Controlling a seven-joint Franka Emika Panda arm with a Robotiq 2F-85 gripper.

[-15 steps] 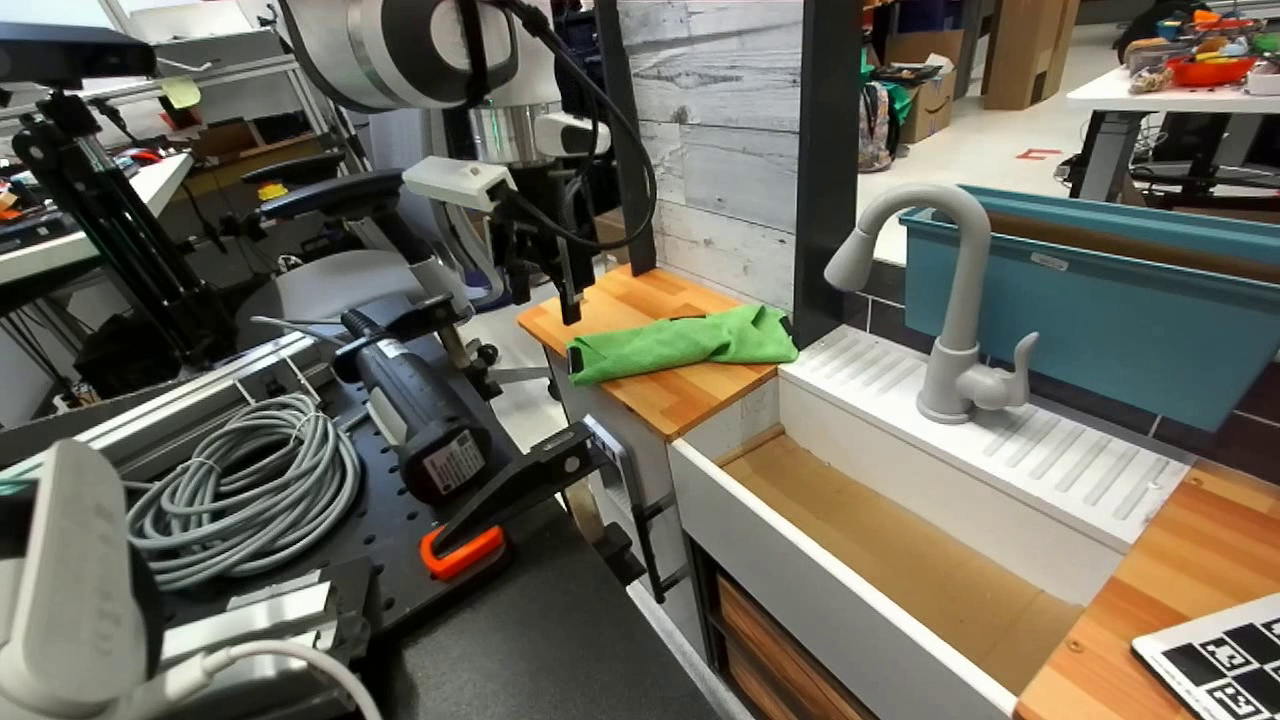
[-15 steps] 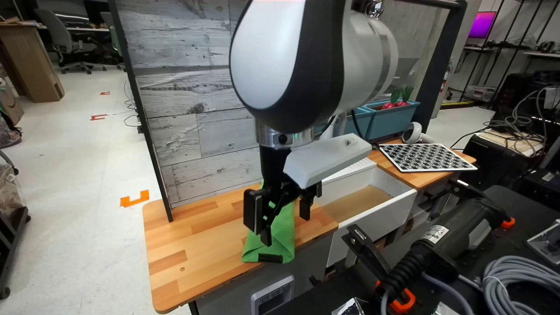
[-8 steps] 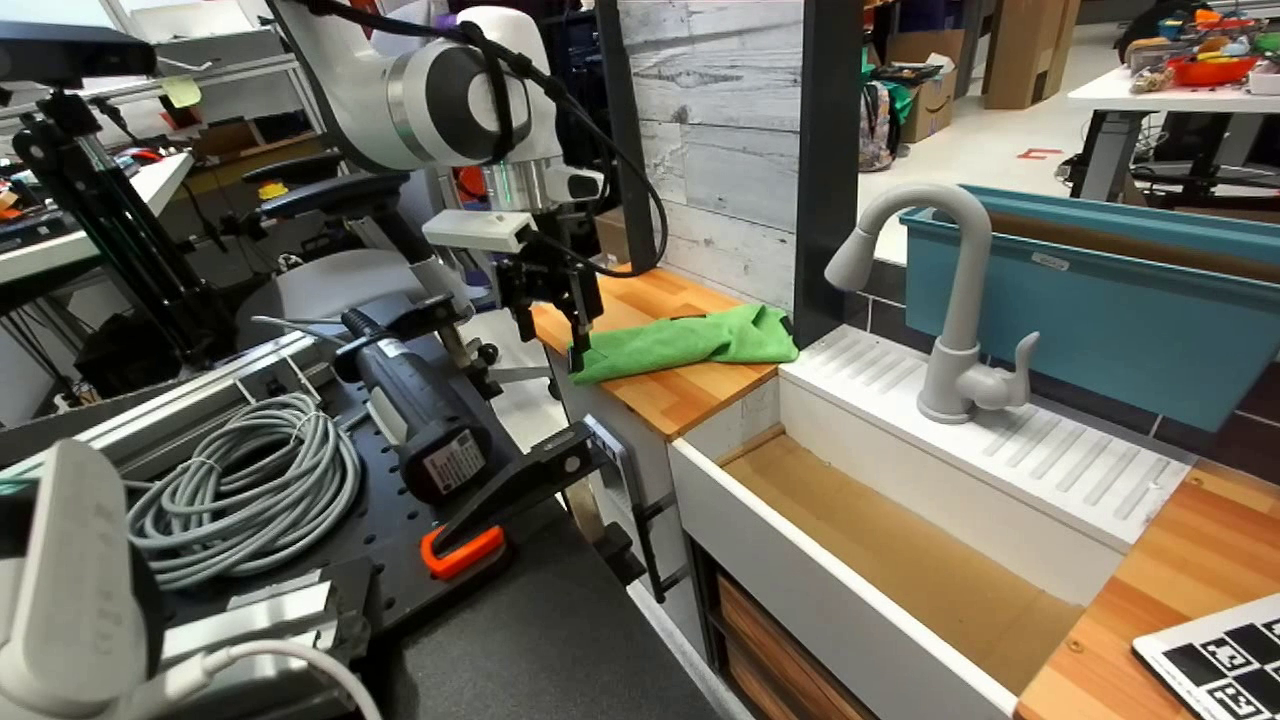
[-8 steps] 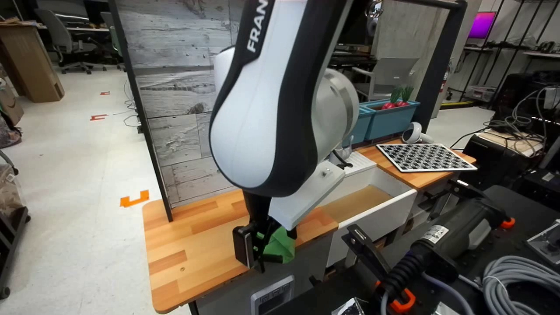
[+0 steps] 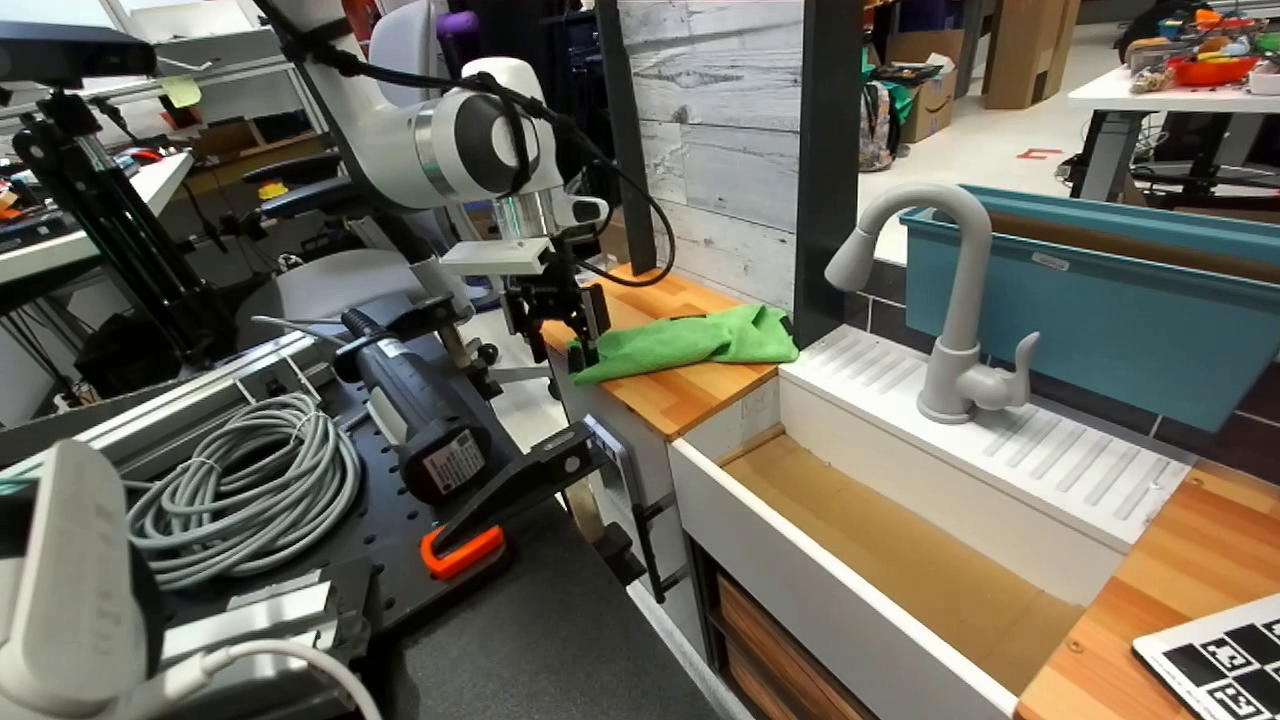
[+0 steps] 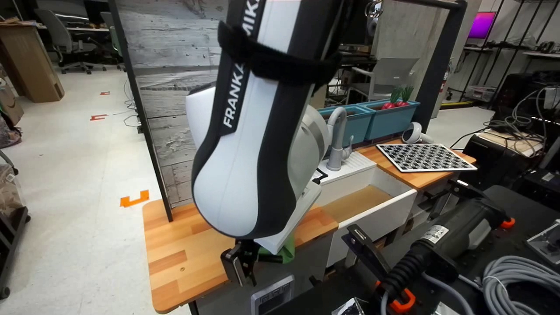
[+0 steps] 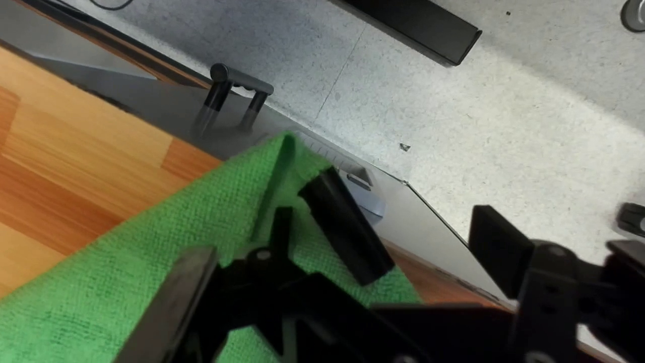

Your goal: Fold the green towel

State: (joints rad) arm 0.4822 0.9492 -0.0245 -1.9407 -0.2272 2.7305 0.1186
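My gripper point(image 7: 385, 222) is spread; in the wrist view the towel point(image 7: 131, 262) lies toward 8 o'clock on the counter point(image 7: 80, 141), end overhanging; I should straddle that end, then pinch softly.

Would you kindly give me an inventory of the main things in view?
green towel: one, bright green, on the counter, overhanging its edge
counter: two sections, orange-brown, flanking the sink
sink: one, white, between them
faucet: one, grey, behind the sink
planters: two, teal, behind sink and counter
vegetables: two, red, in one planter
checkered board: one, black and white, on the counter
handheld tool: one, black, on the black bench
cable coil: one, grey, beside it
gripper: one, black, open, at the towel's end
arm: one, white and black, above the gripper
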